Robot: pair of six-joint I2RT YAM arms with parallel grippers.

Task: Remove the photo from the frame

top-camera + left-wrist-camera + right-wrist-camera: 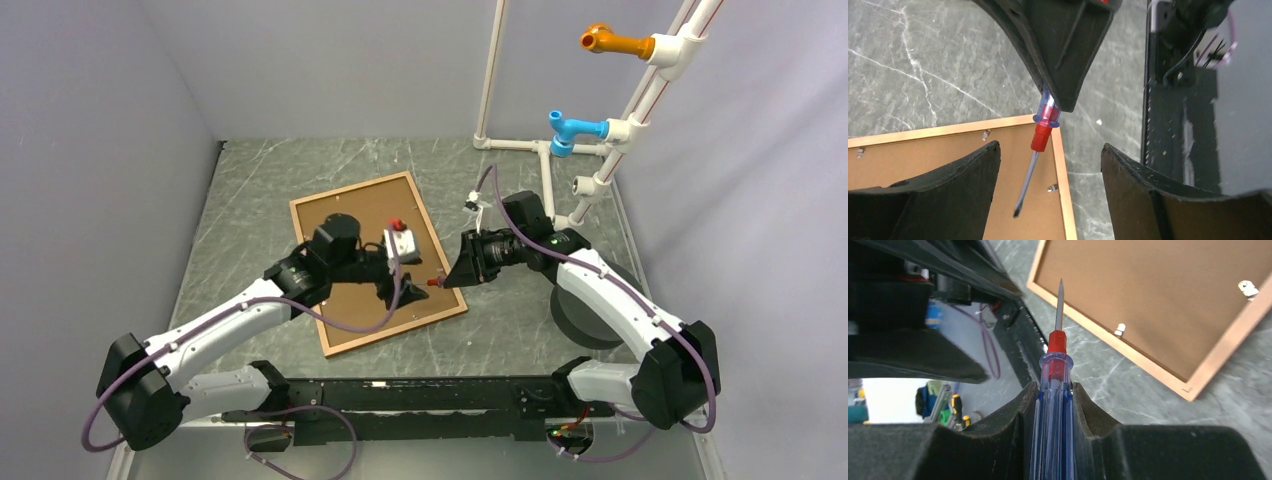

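The frame lies face down on the table, its thin pale wood moulding around the light-brown backing board. The print side of the photo is hidden. Small metal clips hold the board at the frame's edge. My right gripper is shut on a screwdriver with a clear blue handle and red collar. Its tip hovers over the board near the frame's near right edge. My left gripper is open and empty over that same edge, one finger above the board.
A white pipe rack with a blue hook and an orange hook stands at the back right. A grey disc lies under the right arm. A black rail runs along the near edge.
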